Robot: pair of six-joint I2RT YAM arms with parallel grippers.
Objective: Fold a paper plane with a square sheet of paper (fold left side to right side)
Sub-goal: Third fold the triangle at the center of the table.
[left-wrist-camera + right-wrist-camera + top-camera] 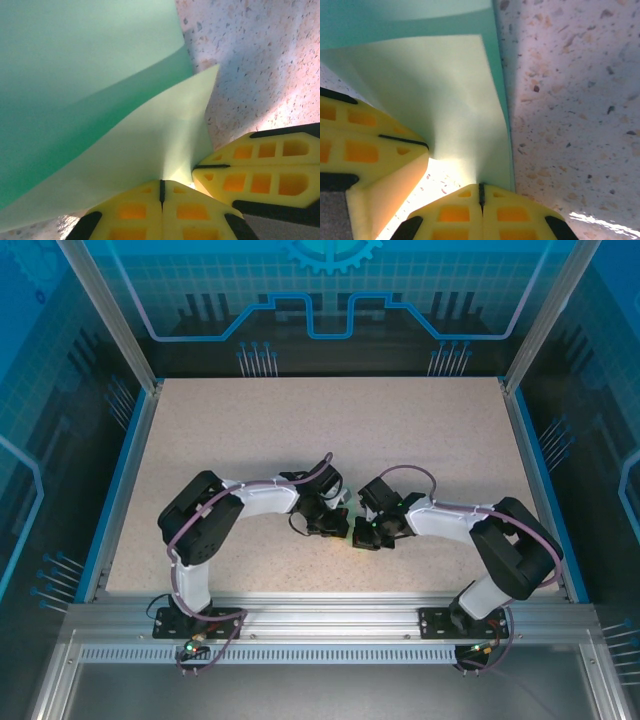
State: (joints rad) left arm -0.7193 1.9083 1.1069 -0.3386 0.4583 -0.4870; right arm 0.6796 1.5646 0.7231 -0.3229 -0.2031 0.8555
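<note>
1. Speckled table [400, 430], middle of its near edge: the square sheet of paper [100, 100] is held here, one pale flap lifted and curving in front of a darker layer.
2. The left gripper [161, 192] is clamped on that flap's edge. The right gripper [481, 194] pinches the same edge just beside it.
3. Two grips side by side probably hold the edge straight, so the left side can cross to the right without skewing.
4. Both arms bend inward to meet there.
</note>
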